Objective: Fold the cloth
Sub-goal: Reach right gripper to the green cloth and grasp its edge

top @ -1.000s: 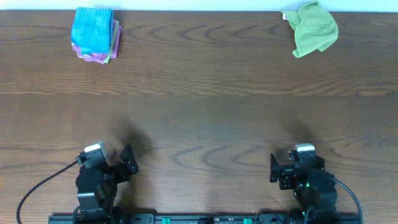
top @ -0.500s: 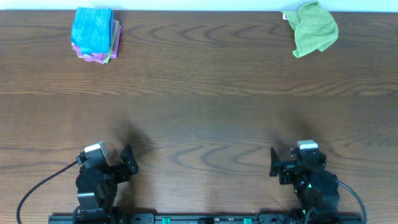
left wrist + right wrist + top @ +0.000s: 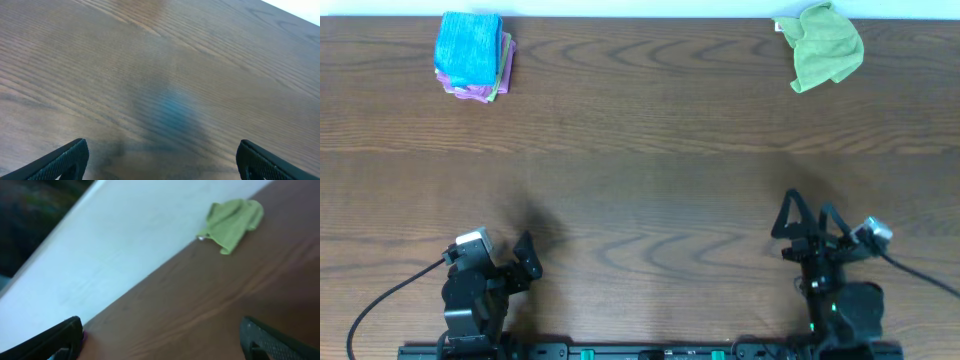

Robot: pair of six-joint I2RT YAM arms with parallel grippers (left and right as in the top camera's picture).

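A folded stack of blue, pink and purple cloths (image 3: 472, 55) sits at eleven o'clock on the wooden table (image 3: 640, 170). The crumpled lime-green cloth (image 3: 827, 46) lies at one o'clock by the far edge, well apart from both arms. The left gripper (image 3: 527, 256) at seven o'clock and the right gripper (image 3: 808, 218) at five o'clock have their jaws spread wide, gripping nothing.

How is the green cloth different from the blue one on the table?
The green cloth lies crumpled and bunched; the blue cloth is folded into a neat rectangle. The green cloth sits alone at the far right; the blue cloth tops a stack of other folded cloths at the far left. Both lie along the far edge of the table.
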